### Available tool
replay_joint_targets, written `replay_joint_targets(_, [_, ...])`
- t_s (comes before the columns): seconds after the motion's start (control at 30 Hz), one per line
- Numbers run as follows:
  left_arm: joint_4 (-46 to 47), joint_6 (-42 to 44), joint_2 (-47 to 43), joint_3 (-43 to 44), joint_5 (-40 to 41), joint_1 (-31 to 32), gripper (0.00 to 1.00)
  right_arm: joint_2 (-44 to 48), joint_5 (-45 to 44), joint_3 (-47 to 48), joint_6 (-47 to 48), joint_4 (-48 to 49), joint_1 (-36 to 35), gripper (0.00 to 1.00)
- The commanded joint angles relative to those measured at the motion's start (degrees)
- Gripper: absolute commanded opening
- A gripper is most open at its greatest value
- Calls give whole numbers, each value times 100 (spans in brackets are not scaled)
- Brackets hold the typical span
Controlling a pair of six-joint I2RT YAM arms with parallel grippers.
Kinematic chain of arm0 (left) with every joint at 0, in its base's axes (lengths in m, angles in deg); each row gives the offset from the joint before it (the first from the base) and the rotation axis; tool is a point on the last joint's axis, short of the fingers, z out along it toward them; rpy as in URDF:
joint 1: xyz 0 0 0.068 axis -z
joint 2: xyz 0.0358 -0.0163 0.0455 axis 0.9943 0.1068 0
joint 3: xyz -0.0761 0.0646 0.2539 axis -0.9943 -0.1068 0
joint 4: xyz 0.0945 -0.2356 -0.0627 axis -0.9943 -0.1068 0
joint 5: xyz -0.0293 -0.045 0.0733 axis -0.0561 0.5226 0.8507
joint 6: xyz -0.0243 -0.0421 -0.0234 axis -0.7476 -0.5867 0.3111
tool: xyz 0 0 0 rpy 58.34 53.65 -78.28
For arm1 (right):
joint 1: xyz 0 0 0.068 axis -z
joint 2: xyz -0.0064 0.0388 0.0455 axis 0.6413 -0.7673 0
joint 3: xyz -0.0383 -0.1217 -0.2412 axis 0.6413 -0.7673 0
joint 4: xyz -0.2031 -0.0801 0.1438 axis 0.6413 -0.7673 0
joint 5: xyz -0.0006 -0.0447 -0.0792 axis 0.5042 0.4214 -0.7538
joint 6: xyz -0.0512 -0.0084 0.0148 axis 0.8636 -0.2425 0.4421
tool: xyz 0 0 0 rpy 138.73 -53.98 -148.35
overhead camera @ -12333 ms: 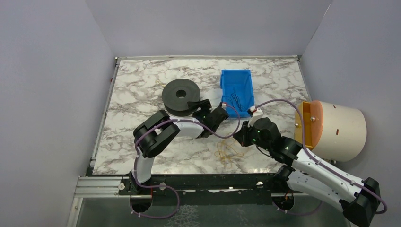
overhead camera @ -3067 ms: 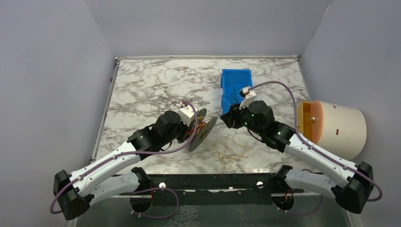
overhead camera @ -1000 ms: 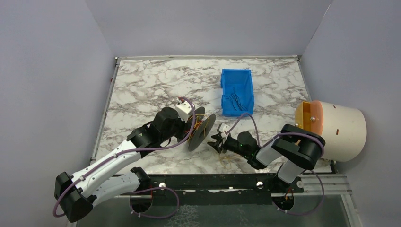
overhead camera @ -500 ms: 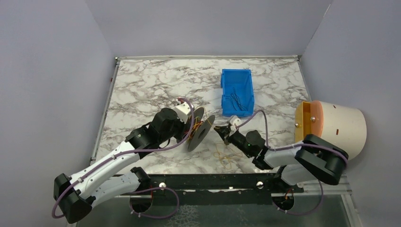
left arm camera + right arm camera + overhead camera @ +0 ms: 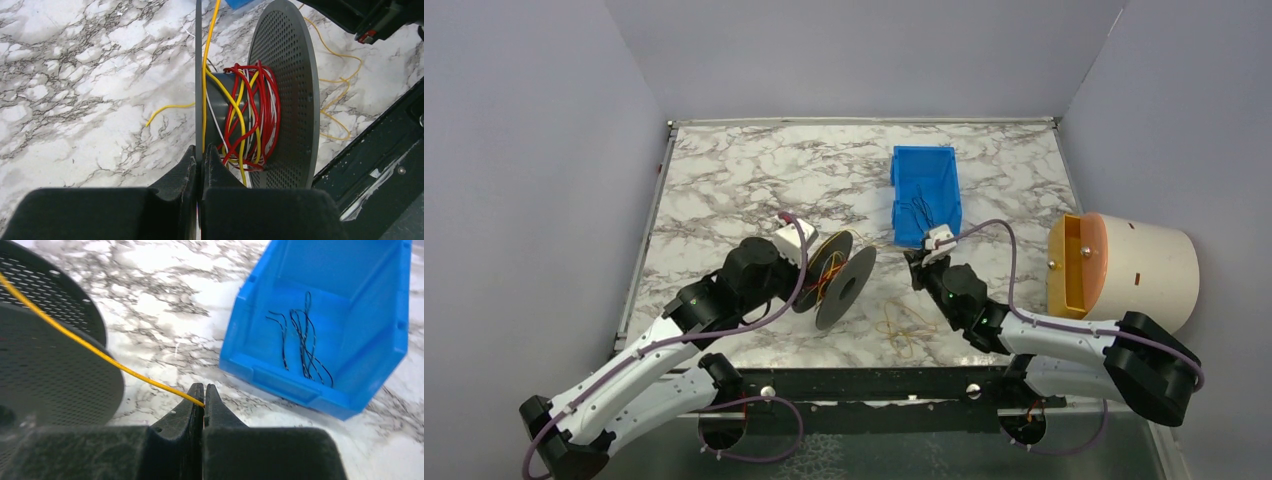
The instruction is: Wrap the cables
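My left gripper [image 5: 201,156] is shut on the thin near flange of a grey perforated spool [image 5: 285,90], held on edge above the table. Red, yellow and white cables [image 5: 247,117] are wound on its core. In the top view the spool [image 5: 845,288] hangs left of centre, the left gripper [image 5: 808,278] on its left side. My right gripper [image 5: 204,396] is shut on a yellow cable [image 5: 95,349] that runs taut back to the spool [image 5: 50,370]. The right gripper [image 5: 915,266] sits just below the blue bin. Loose yellow cable loops [image 5: 904,328] lie on the marble.
A blue bin [image 5: 926,195] holding thin black cables [image 5: 300,332] stands behind the right gripper. A cream cylinder with an orange face [image 5: 1124,275] sits off the table's right edge. The black front rail [image 5: 864,385] runs along the near edge. Grey walls enclose the table.
My right gripper has shut on the yellow cable and moved up and right toward the blue bin, pulling the cable taut. The left arm shifted the spool slightly left.
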Motion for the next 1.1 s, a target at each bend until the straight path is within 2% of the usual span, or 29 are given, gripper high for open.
replay_joint_targets(0.0, [135, -278, -450, 396, -217, -14, 0, 27, -851, 246, -612, -919, 74, 1])
replay_joint_targets(0.3, [-51, -579, -859, 758, -388, -12, 0, -99, -287, 268, -1543, -1330, 136, 1])
replay_joint_targets(0.53, [188, -935, -778, 931, -56, -12, 0, -343, 817, -175, -1994, -669, 136, 2])
replay_joint_targets(0.7, [427, -1137, -729, 1099, 63, -17, 0, -569, 1706, -468, -1975, 197, 136, 17])
replay_joint_targets(0.83, [502, -1176, -692, 1331, 27, -13, 0, -747, 2165, -498, -1874, 594, 136, 35])
replay_joint_targets(0.9, [510, -1194, -657, 1474, -77, -13, 0, -860, 2282, -481, -1821, 734, 136, 45])
replay_joint_targets(1.07, [505, -1207, -625, 1749, -220, -15, 0, -1065, 2330, -355, -1711, 874, 136, 56])
